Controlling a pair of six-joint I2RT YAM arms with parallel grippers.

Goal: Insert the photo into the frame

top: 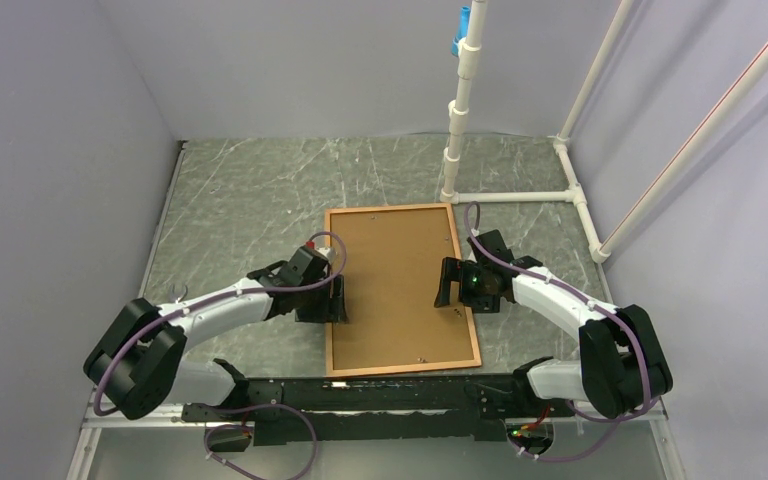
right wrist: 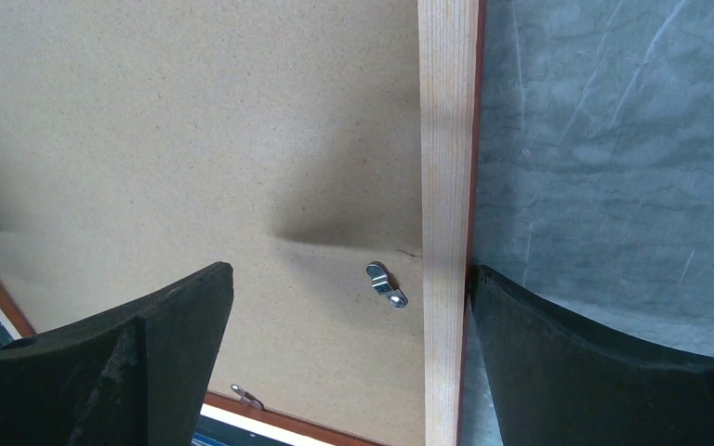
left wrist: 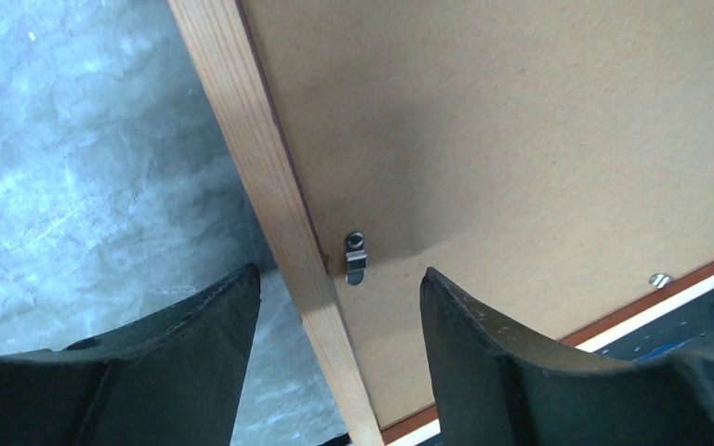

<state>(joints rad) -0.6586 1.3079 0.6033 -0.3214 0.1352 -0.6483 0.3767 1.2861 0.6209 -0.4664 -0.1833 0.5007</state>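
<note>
Over on the left, your left gripper (left wrist: 339, 279) hung with its jaws apart, straddling the left rail of the frame (left wrist: 270, 186). One finger was out over the table (left wrist: 74, 167), the other over the backing board (left wrist: 521, 139), and it was gripping nothing. A small metal clip (left wrist: 355, 257) sat just inside that rail, right between the fingers.

Moving to the middle, the frame lay flat and face down between the two arms, with the brown board filling its opening. The photo was nowhere to be seen (under the board, perhaps, but you could not tell from here).

On the right, your right gripper (right wrist: 349, 279) mirrored the left: jaws spread, empty, astride the right rail, with a matching clip (right wrist: 387, 283) beside it.

My read was that you were late in the job, with the board seated and the clips probably left to turn, though whether they were locked I couldn't make out.
</note>
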